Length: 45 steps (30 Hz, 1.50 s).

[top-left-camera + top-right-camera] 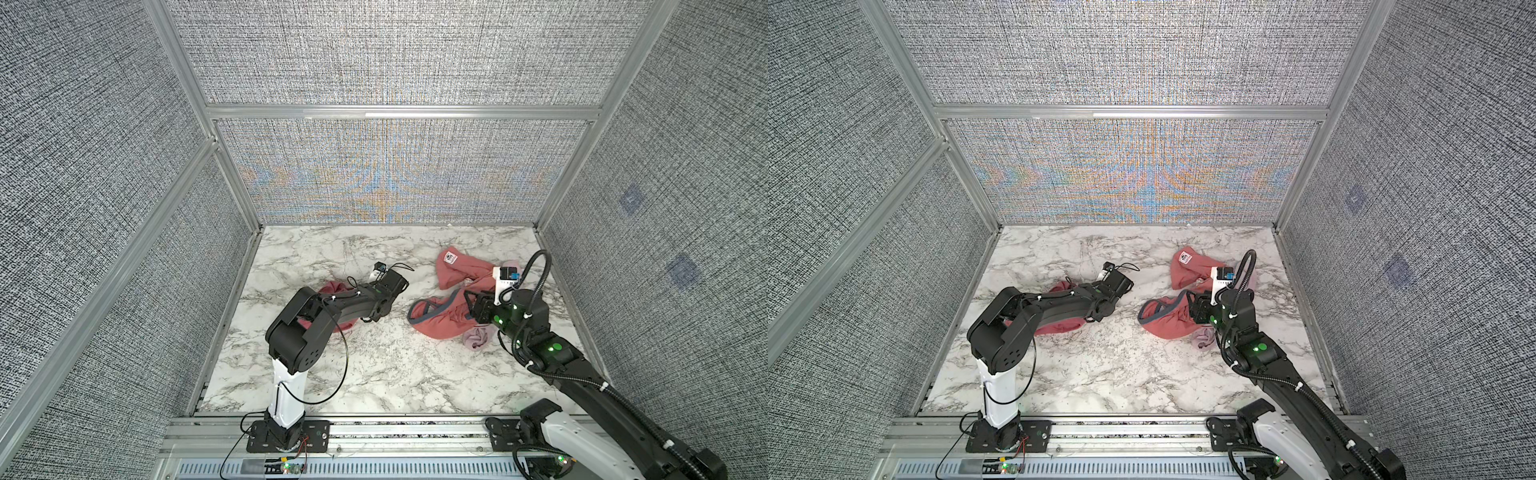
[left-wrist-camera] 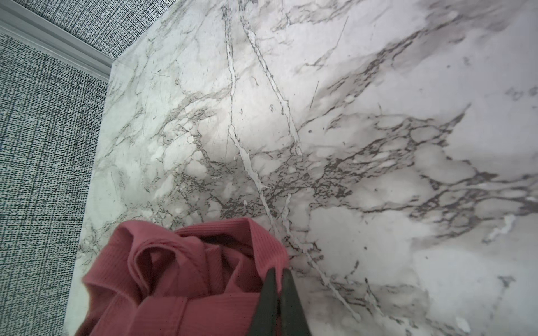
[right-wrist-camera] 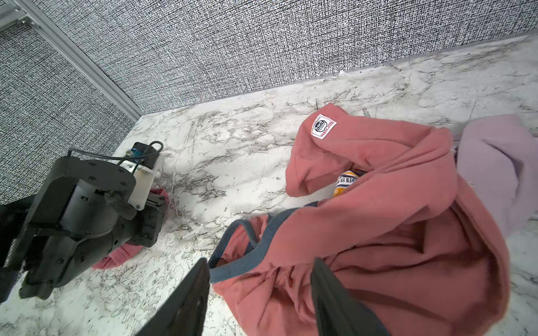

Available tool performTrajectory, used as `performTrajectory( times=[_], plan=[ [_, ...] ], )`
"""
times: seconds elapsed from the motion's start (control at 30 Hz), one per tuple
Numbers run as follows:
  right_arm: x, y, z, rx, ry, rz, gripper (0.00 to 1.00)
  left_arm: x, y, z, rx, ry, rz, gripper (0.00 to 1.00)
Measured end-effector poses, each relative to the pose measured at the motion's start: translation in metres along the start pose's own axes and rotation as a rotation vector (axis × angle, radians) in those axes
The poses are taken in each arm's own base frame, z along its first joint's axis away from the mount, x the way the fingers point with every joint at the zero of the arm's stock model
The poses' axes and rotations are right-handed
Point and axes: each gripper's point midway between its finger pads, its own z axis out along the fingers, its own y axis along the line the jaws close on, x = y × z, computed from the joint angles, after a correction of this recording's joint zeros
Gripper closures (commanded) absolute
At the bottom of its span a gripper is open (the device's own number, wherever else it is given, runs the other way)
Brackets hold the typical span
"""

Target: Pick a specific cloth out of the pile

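The cloth [image 2: 180, 276] lies crumpled on the marble counter [image 1: 374, 374], well apart from the pile [image 1: 440, 328], with bare counter between them. The left arm [image 1: 357, 303] stretches across it and hides most of it in both top views. The left tool [image 2: 278, 275] is clenched on its ribbed edge. The right tool [image 3: 260, 269] hangs released over the pile's blue-edged garment [image 3: 378, 247], beside the lilac garment [image 3: 495, 163].
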Motion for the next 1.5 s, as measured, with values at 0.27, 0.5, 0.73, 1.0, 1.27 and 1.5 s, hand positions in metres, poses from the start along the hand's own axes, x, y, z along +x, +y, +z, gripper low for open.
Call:
performTrajectory(
  times=[0.27,0.5,0.73,1.0,1.27,1.5],
  plan=[
    [-0.002,0.001,0.003,0.003,0.007,0.0,0.43,-0.04,-0.003,-0.027,0.117,-0.086,-0.067,1.0],
    [-0.003,0.002,0.006,0.001,0.014,0.001,0.43,-0.082,0.009,-0.073,0.265,-0.214,-0.185,1.0],
    [-0.002,0.006,0.01,-0.018,0.03,0.009,0.43,-0.075,0.057,-0.092,0.368,-0.257,-0.384,1.0],
    [0.001,0.01,0.016,-0.039,0.047,0.026,0.43,-0.006,0.11,-0.072,0.369,-0.192,-0.592,1.0],
    [-0.002,0.017,0.021,-0.07,0.049,0.031,0.43,0.071,0.143,-0.034,0.329,-0.082,-0.791,1.0],
    [-0.003,0.021,0.022,-0.089,0.052,0.035,0.43,0.102,0.141,-0.002,0.321,0.021,-0.875,1.0]
  ],
)
